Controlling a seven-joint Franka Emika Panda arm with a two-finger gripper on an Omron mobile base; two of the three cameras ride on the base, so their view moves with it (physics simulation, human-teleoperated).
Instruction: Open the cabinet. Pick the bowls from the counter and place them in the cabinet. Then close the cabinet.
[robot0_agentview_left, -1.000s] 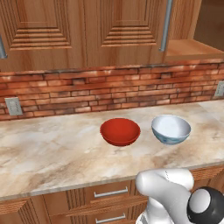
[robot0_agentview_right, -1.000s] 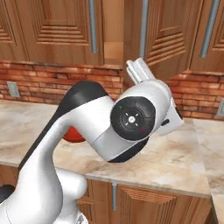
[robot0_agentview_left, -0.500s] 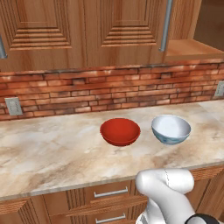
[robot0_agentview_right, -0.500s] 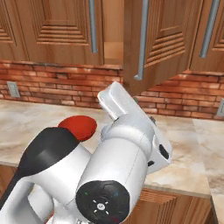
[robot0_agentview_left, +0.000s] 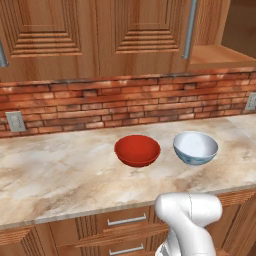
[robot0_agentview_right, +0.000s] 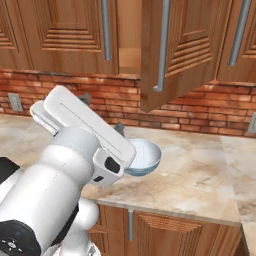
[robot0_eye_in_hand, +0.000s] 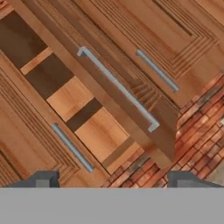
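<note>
1. Cabinet (robot0_agentview_right: 165, 45): brown wood, mounted above the brick wall. One door (robot0_eye_in_hand: 131, 83) stands swung out, its bar handle (robot0_agentview_right: 162, 50) hanging forward of the shelf opening; the other door (robot0_agentview_right: 65, 30) is shut. Shelves inside look bare.
2. Counter (robot0_agentview_left: 60, 175): marbled stone slab below the cabinet, carrying both bowls.
3. Gripper (robot0_eye_in_hand: 113, 178): raised in front of the open compartment, facing it; fingers spread wide, nothing between them.
4. Red bowl (robot0_agentview_left: 137, 150): upright on the counter, left of its partner, just apart from it.
5. White bowl (robot0_agentview_left: 195, 147): upright, below the swung door, showing just past the gripper in the right base view.
6. Key relation: both bowls lie below and ahead of the gripper, so the next reach probably goes downward; the white bowl appears nearer.
</note>
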